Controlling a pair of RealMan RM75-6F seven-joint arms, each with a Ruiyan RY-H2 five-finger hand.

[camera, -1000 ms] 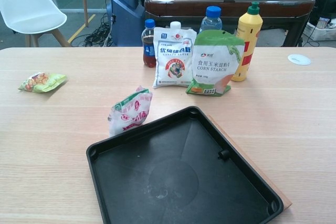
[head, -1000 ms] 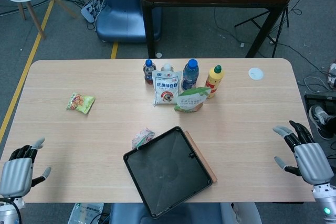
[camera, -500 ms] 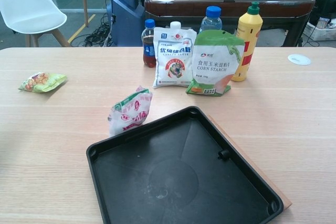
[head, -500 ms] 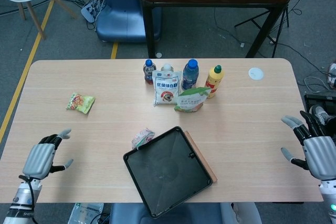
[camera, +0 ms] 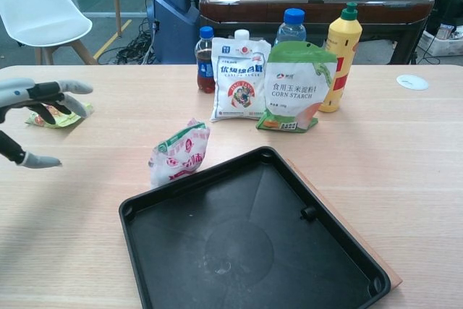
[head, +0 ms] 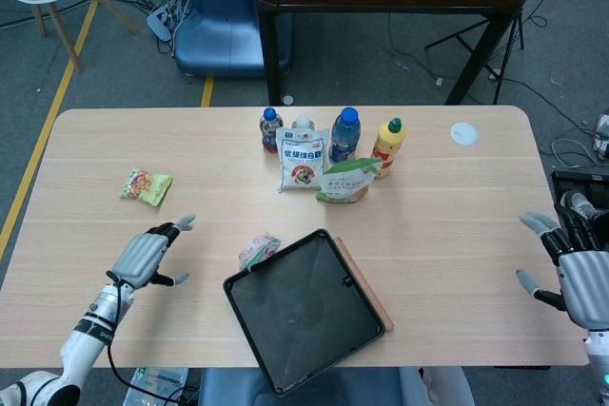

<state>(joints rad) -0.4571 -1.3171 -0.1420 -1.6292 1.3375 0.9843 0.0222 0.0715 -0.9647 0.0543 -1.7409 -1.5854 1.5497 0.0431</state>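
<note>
From the head view, the left hand (head: 145,256) hovers over the table (head: 457,235) with its fingers spread and nothing in them, its fingertips turned toward two o'clock, where the pink snack bag (head: 257,250) lies near but untouched; that open spread looks suited to closing round a soft packet. The green snack packet (head: 146,185) lies at the hand's twelve o'clock, a little apart. The pink bag sits just beside the black tray (head: 304,311), at the tray's ten o'clock corner. The right hand (head: 576,268) hangs off the table's right edge, fingers apart and empty, well away from everything. At twelve o'clock of the tray a row of bottles and pouches stands together, seemingly as stock. From the chest view, the left hand (camera: 32,106) enters at nine o'clock, fingers apart, partly covering the green packet (camera: 65,115); the pink bag (camera: 179,153) stands slumped at its three o'clock, touching the tray's (camera: 145,211) rim or nearly so. The right hand does not show here.
</note>
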